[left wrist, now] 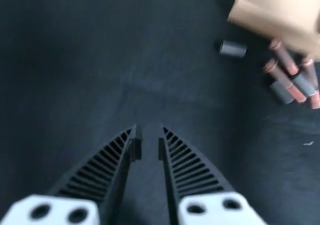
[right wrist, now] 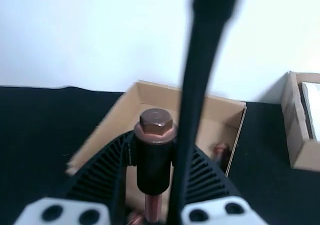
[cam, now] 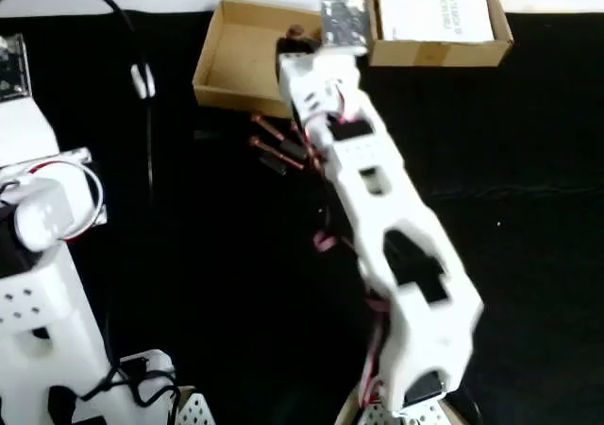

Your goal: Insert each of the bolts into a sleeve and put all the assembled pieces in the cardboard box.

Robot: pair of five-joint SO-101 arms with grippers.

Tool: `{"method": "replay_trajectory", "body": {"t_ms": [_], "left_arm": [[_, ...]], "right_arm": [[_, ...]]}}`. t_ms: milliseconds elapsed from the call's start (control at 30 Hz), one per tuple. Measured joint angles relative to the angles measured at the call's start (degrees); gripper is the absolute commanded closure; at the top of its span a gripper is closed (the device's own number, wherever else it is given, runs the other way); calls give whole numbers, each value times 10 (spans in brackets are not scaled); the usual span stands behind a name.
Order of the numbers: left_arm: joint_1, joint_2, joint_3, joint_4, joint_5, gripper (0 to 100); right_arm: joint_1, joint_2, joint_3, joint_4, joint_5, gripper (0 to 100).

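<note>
Right gripper (right wrist: 152,152) is clamped on the black cylindrical sleeve (right wrist: 154,172) with the copper hex-head bolt (right wrist: 156,122) seated, long axis along the fingers, head leading, poised at the three o'clock end of the open brown cardboard box (cam: 231,61).

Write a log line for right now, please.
right gripper: shut on sleeve with bolt, at box | left gripper: open, empty | other bolts: one in box, rest beside it

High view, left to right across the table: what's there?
Left arm → cardboard box → second box holding a white booklet. Right arm left out because it overlaps the cardboard box.
</note>
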Motion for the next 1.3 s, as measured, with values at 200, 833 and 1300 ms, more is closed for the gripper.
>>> {"method": "replay_trajectory", "body": {"t_ms": [200, 833, 1300], "left_arm": [[-11, -60, 111, -13, -4, 924], [-11, -150, 400, -217, -18, 816], [-11, 278, 385, -389, -4, 818]], "right_arm": [[1, 270, -282, 5, 17, 861], [-16, 412, -833, 559, 31, 764], [-84, 333, -774, 960, 229, 826]]}}
